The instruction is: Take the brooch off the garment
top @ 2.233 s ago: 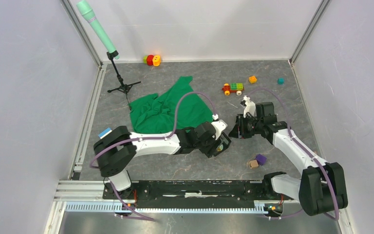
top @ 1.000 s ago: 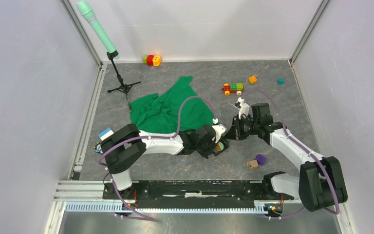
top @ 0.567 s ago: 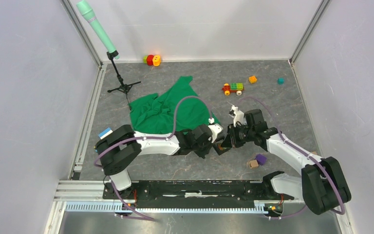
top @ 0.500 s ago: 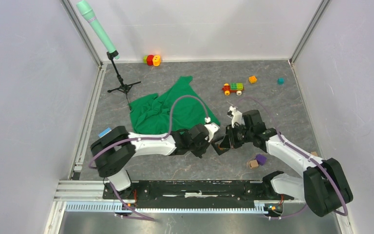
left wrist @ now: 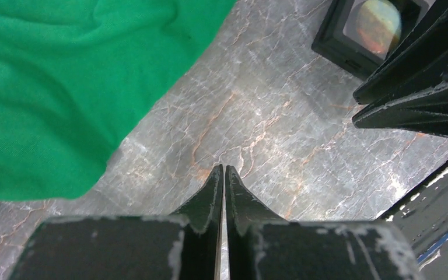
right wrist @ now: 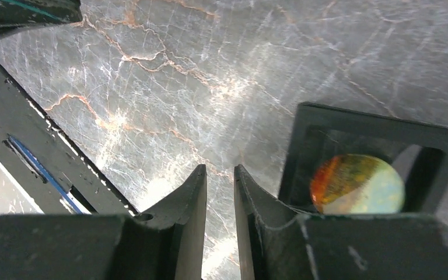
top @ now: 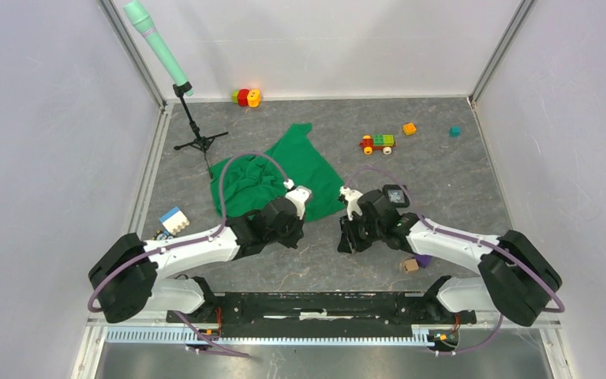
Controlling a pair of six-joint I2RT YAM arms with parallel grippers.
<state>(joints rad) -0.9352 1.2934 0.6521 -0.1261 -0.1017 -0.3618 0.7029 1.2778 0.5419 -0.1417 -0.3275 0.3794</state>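
Observation:
The garment [top: 272, 172] is a bright green cloth lying rumpled at mid table; its edge fills the upper left of the left wrist view [left wrist: 64, 87]. No brooch shows in any view. My left gripper [left wrist: 222, 170] is shut and empty over bare table just off the cloth's near edge [top: 298, 229]. My right gripper [right wrist: 220, 170] hovers low over the table [top: 346, 239], jaws a little apart with nothing between them. A black square frame [right wrist: 379, 125] holding an orange-yellow disc [right wrist: 356, 184] lies on the table behind and to the right of the right gripper, and the left wrist view shows it too [left wrist: 329, 38].
A green tube on a tripod [top: 197, 142] stands at the back left. A toy train [top: 377, 143], an orange brick [top: 409, 128] and a teal cube [top: 454, 131] lie at the back right. A purple block [top: 423, 259] and tan cube [top: 410, 266] sit by the right arm, a blue-white block [top: 173, 219] by the left.
The two grippers met over the black frame, then the left arm drew back to the left. The right gripper moved left and down, and its jaws closed a little.

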